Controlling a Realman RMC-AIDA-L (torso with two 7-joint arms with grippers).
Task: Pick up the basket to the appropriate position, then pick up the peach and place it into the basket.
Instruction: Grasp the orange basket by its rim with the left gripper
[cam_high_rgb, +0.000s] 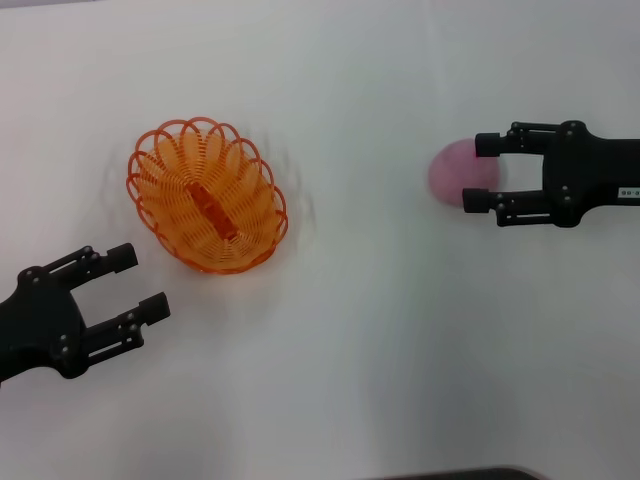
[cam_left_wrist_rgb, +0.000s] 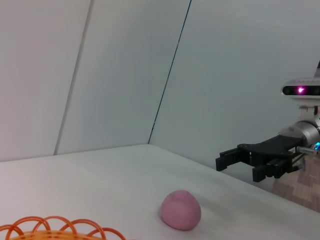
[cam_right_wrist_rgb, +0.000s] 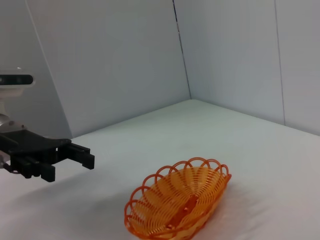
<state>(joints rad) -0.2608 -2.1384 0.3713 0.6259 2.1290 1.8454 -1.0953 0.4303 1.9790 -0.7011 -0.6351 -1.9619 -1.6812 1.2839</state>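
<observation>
Reaching for the peach (cam_high_rgb: 458, 172), right gripper (cam_high_rgb: 483, 171) jaws apart above it, still to lower; left gripper (cam_high_rgb: 138, 282) apart beside the basket (cam_high_rgb: 208, 194).

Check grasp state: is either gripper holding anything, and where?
Nothing is held. The right gripper has open jaws above the peach but is not closed on it. The left gripper is open, apart from the basket.

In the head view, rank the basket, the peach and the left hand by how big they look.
1. Basket, widest.
2. Left hand, visible part slightly smaller; it may sit nearer the camera, so this gap is unsure.
3. Peach, clearly smallest, partly hidden by the right hand.
</observation>
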